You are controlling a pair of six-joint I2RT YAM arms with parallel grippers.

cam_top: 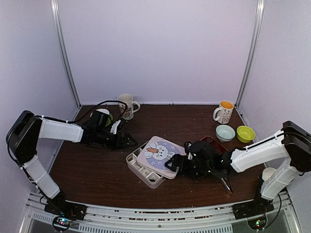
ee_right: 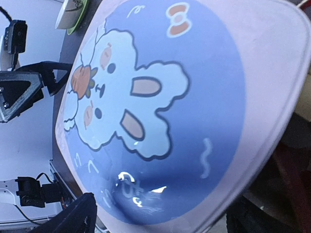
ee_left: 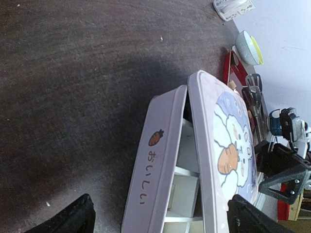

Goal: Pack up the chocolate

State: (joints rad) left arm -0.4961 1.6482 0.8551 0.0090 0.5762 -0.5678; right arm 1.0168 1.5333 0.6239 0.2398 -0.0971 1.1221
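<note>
Two pairs of fingers are at the box, so we start there. The left fingers [ee_left: 73, 218] stand wide apart with nothing between them, low over the table [cam_top: 92, 170] and just off the far left corner of the white box [cam_top: 141, 171]. The right fingers [ee_right: 73, 216] are also spread wide, with the near right edge of the lid [cam_top: 159, 151] sitting between them. From the right wrist view we cannot tell whether they press on it or only straddle it.

Moving out, we see that the lid, lilac with a white bunny and a carrot on a blue patch, lies askew on the box, shifted right and far. That leaves the box's left side uncovered, and white dividers show in the gap.

Behind the right arm is a red tray [ee_left: 230, 65], right of the box. The left wrist view picks up the chocolate [ee_left: 233, 85] there as small tan pieces, mostly hidden. Metal tongs [cam_top: 226, 183] poke out toward the near edge under the right forearm.

Further off, at the far right, we have a light blue bowl [cam_top: 225, 132] and a green bowl [cam_top: 245, 133] side by side, with an orange-lined mug [cam_top: 223, 112] behind them. A white mug [cam_top: 126, 106] stands at the far left.
</note>
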